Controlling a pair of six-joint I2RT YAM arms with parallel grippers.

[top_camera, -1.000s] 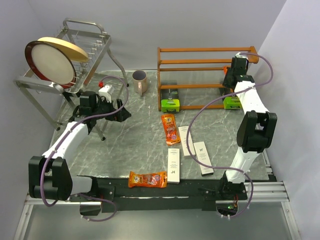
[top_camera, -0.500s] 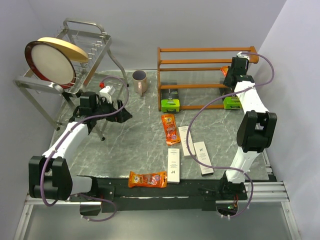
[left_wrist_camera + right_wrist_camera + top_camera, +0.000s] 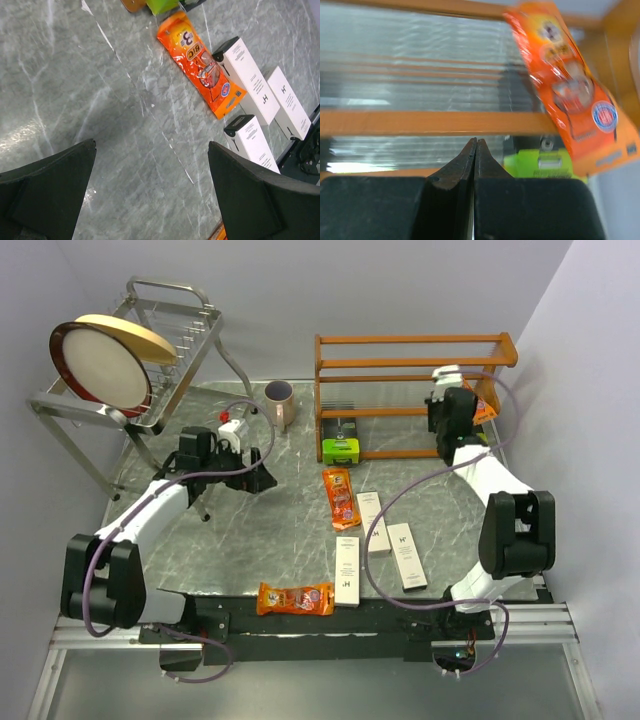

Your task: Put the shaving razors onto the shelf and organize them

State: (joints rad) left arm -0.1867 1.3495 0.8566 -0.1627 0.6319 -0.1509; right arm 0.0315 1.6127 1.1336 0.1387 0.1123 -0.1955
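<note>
At the upper left of the overhead view a wire rack [image 3: 150, 405] is seen on the bench [image 3: 250, 530], with a round plate [image 3: 100, 365] propped in it. Just right of the rack's leg the left gripper [image 3: 258, 470] is held above bare bench; its jaws are spread wide and nothing is gripped. A mug [image 3: 279, 400] stands behind it, near the shelf's left post.

At the lower centre an orange packet [image 3: 295, 598] lies flat by the near edge. A green pack [image 3: 342, 450] sits on the lowest tier of the shelf [image 3: 400, 340], toward its left end. In front of it a second orange packet [image 3: 341, 497] lies on the bench, and three white boxes [image 3: 373, 522] are laid lengthwise just right of and below that packet.

At the shelf's right end the right gripper [image 3: 475, 145] is raised in front of the rails, its jaws pressed fully together and empty. A third orange packet [image 3: 575, 100] is tilted against the shelf's right end, just beside the gripper but apart from its fingertips. A second green pack [image 3: 545, 162] is visible under a rail in the right wrist view.
</note>
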